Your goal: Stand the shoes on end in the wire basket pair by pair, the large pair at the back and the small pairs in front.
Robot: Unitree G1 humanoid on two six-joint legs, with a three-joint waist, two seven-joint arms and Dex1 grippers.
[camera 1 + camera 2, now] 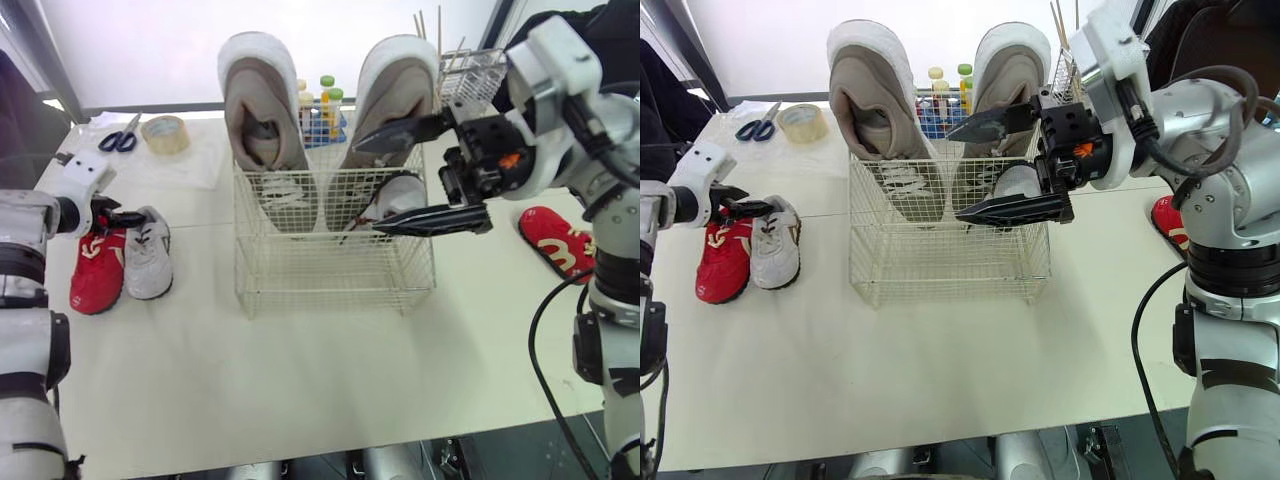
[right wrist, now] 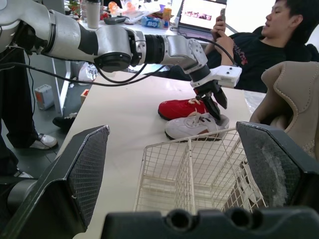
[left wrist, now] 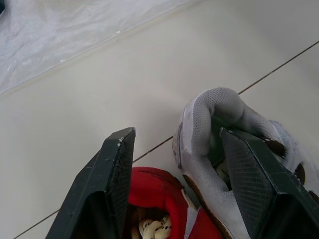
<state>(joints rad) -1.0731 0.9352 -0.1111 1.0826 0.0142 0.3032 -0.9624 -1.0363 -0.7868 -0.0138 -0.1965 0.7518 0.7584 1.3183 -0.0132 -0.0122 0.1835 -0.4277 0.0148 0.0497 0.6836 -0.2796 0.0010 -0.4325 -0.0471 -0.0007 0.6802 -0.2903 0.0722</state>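
- Wire basket (image 1: 335,285) mid-frame on desk (image 1: 300,380); large beige pair (image 1: 262,110) standing on end along its back.
- Small white shoe (image 1: 400,195) inside basket, front right part.
- Right gripper (image 1: 368,187) spread wide at basket's upper right, just by that shoe, gripping nothing.
- Left gripper (image 1: 132,217) at frame left, spread apart: one finger inside loose white shoe (image 1: 148,258), other over red shoe (image 1: 97,270); the two shoes flat, side by side, touching.
- Second red shoe (image 1: 555,242) flat at right edge, well apart from basket.
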